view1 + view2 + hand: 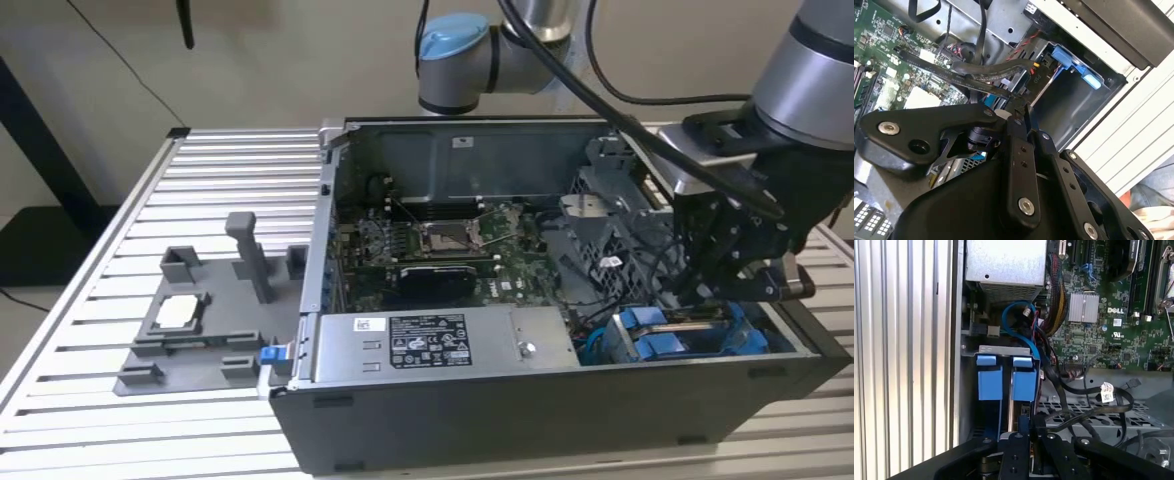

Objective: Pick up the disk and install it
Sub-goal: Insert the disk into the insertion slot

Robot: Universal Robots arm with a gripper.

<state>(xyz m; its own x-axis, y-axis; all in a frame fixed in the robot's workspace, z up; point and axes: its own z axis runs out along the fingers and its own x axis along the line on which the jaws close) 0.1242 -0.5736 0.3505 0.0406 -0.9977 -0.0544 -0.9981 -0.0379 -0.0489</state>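
The black metal gripper [727, 300] reaches down into the open computer case [561, 400], its fingers pressed together on the thin edge of the disk [1024, 390], which stands on edge in the drive bay [681, 340] between bright blue plastic carrier tabs. Tangled black cables [1089, 400] lie beside it over the perforated grey metal cage, near the green motherboard [441, 250].

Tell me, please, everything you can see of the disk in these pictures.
The disk stands on edge in the drive bay at the case's front corner, on the exterior view's right. Mostly its bright blue plastic carrier shows: two tabs side by side, with a thin silver-grey edge between them in the first wrist view. The gripper sits right over that edge, its black fingers closed around it. Blue and black cables lie beside the bay.
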